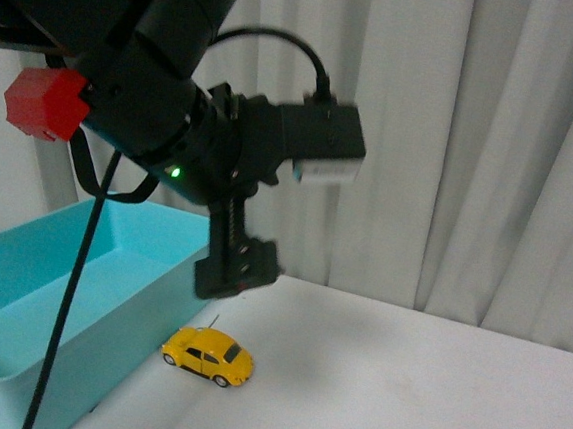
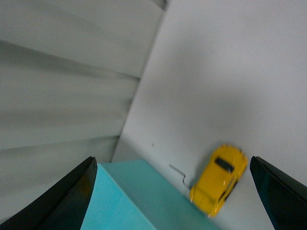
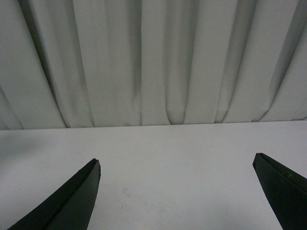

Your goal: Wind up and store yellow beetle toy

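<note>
Hovering over the yellow beetle toy (image 1: 208,355) beside the teal bin (image 1: 127,311), my left tool (image 1: 238,268) gapes empty. My right tool (image 3: 175,162) gapes too.

One yellow beetle toy (image 1: 208,355) and one turquoise bin (image 1: 131,326).

The beetle toy (image 1: 208,355) is glossy yellow, with dark windows and black wheels. The storage bin (image 1: 137,312) is pale turquoise. The table (image 1: 432,388) is plain white; the curtain (image 1: 474,141) is off-white, striped with grey shadow along its folds. The left arm (image 1: 173,24) is black, with a red block (image 1: 43,103) and a small green light (image 1: 175,173). The left gripper (image 2: 173,201) and right gripper (image 3: 175,196) are black.
</note>
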`<action>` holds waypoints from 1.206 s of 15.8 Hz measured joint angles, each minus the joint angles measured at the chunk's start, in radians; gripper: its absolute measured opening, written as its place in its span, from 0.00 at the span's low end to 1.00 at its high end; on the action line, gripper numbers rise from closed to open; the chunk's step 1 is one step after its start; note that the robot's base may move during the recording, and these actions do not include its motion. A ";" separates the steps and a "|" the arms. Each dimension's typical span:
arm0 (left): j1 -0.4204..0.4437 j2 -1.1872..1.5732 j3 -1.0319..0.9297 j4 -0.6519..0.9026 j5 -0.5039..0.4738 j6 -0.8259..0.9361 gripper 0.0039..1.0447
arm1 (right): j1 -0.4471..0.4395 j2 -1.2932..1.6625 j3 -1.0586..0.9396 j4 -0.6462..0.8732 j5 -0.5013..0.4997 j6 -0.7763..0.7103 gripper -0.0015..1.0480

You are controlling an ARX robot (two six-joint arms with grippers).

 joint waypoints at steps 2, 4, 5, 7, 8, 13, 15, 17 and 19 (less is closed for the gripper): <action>0.002 0.060 0.019 -0.111 -0.059 0.288 0.94 | 0.000 0.000 0.000 0.000 0.000 0.000 0.94; 0.001 0.166 0.038 -0.128 -0.137 0.481 0.94 | 0.000 0.000 0.000 0.000 0.000 0.000 0.94; 0.001 0.194 0.039 -0.140 -0.151 0.478 0.94 | 0.000 0.000 0.000 0.000 0.000 0.000 0.94; 0.005 0.241 0.039 -0.134 -0.173 0.447 0.94 | 0.000 0.000 0.000 0.000 0.000 0.000 0.94; 0.010 0.269 0.039 -0.114 -0.182 0.424 0.94 | 0.000 0.000 0.000 0.000 0.000 0.000 0.94; 0.021 0.377 0.064 -0.104 -0.192 0.366 0.94 | 0.000 0.000 0.000 0.000 0.000 0.000 0.94; 0.031 0.414 0.099 -0.109 -0.192 0.347 0.94 | 0.000 0.000 0.000 0.000 0.000 0.000 0.94; 0.033 0.447 0.128 -0.118 -0.195 0.332 0.94 | 0.000 0.000 0.000 0.000 0.000 0.000 0.94; 0.037 0.478 0.150 -0.116 -0.195 0.324 0.94 | 0.000 0.000 0.000 0.000 0.000 0.000 0.94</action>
